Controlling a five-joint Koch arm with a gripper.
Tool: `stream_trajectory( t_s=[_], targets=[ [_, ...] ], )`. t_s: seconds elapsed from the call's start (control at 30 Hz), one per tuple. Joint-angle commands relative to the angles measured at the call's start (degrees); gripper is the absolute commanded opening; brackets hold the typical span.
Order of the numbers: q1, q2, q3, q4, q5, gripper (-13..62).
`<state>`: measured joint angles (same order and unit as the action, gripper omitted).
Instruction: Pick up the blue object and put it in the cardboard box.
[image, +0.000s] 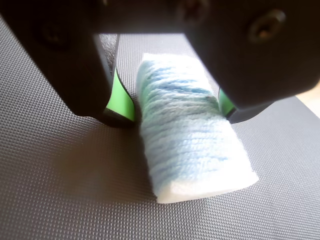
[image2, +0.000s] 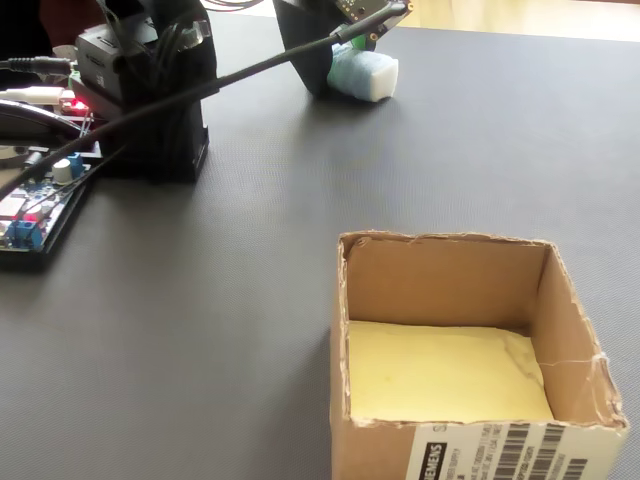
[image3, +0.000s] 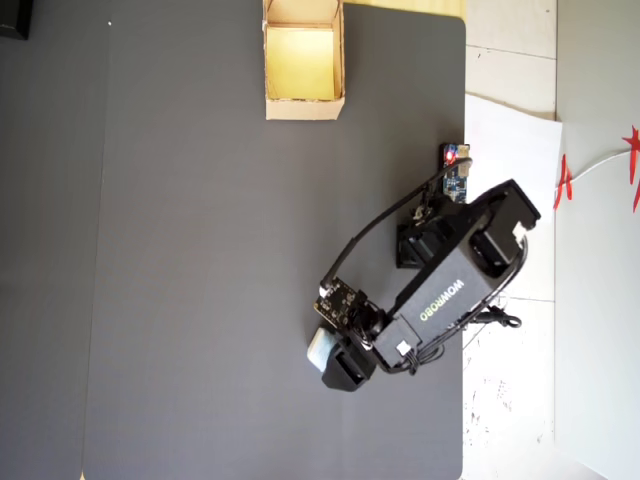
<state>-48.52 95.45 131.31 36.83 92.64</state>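
A dark grey, finely textured mat covers the tabletop (image3: 200, 300). The black arm, lettered "WOWROBO", reaches over its right side in the overhead view. The tan cardboard box (image2: 585, 350), yellowish inside and carrying a barcode label, stands well apart. The end effector (image: 175, 107) is spread, green-lined jaws straddling the pale blue, faintly ribbed soft pad (image: 187, 135) lying on the mat. It looks light and squashy; pinching across its narrow sides suits best.

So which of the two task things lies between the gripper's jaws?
The blue pad, on the mat between the open jaws of the gripper. The box stands apart, empty.
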Motion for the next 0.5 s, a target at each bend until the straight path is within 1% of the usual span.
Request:
stream_trajectory(
  t_s=[0.0, 0.1, 0.17, 0.3, 0.47],
  targets=[
    [-2.02, -2.37, -4.75, -4.13, 14.41, 28.4],
    [-1.93, -3.78, -4.75, -7.03, 13.54, 23.0],
    [-1.76, -4.75, -4.92, -8.7, 10.9, 17.4],
    [-1.49, -5.71, -4.75, -12.57, 10.2, 10.7],
    [0.62, -5.54, -4.83, -15.64, 8.96, 9.9]
  ],
)
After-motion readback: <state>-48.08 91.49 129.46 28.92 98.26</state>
